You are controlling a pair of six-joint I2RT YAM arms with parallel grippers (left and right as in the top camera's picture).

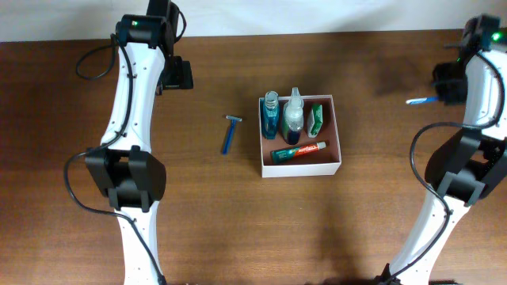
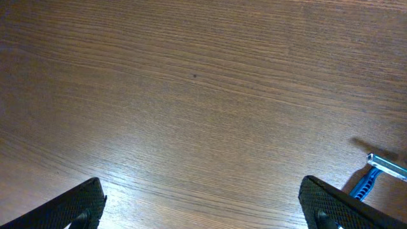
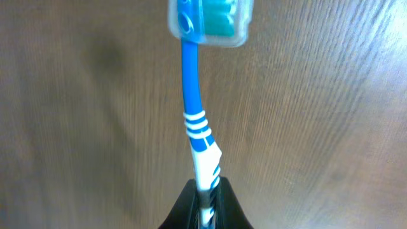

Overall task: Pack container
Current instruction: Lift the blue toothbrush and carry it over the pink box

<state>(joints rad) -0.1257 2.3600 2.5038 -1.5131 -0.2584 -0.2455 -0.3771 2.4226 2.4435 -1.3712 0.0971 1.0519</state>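
A dark wooden table (image 1: 238,222) is seen from above, with a white robot arm at each side. Near the middle sits the container (image 1: 305,168), a square, shallow white box with a reddish-brown inside.

Along the box's far side are a blue bottle (image 1: 271,116), a clear spray bottle (image 1: 294,120) and a green packet (image 1: 316,119), side by side. Whether they stand or lie cannot be told. A toothpaste tube (image 1: 299,152) lies across the near side.

A blue razor (image 1: 230,133) lies on the wood to the left of the box, apart from it.

The left gripper (image 1: 176,75) hangs over bare wood at the far left. Its jaws are spread wide and hold nothing. Its wrist view shows the razor's head at the lower right edge.

The right gripper (image 3: 205,191) is at the table's far right, well apart from the box. Its jaws are pinched on the handle of a blue-and-white toothbrush (image 3: 191,108), whose bristles sit under a clear cap. From above, the brush points left.
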